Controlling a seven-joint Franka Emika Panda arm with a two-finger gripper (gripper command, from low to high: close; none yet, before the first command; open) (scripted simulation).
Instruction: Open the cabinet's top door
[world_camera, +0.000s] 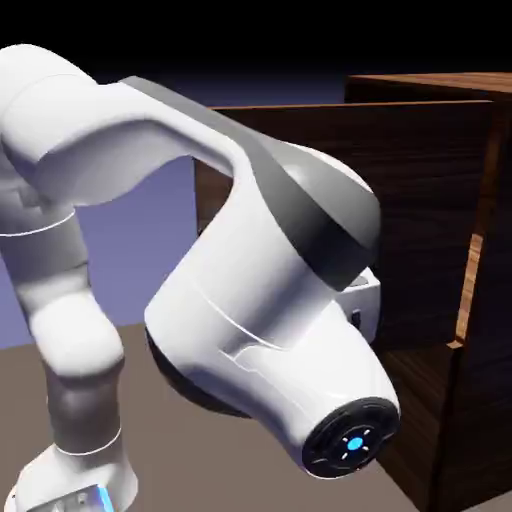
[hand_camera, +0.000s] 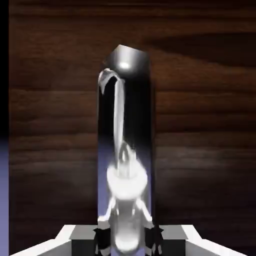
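The jaws are closed on the glossy silver metal handle (hand_camera: 125, 150), one grey fingertip (hand_camera: 172, 234) at each side of it, as you see in the hand view. That handle is on the cabinet's dark wood-grain top door (world_camera: 430, 200), which stands swung out from the tall dark-brown wooden cabinet (world_camera: 488, 400), reaching toward the exterior view's left. Your white arm (world_camera: 240, 270) covers part of the door, its round black wrist cap (world_camera: 350, 438) showing a blue light.

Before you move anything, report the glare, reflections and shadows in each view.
Exterior view: black upper backdrop, smooth highlights on the white arm, cabinet mostly dark. Hand view: handle mirror-bright, with a near-white glare patch low down; door panel darkening toward the bottom.
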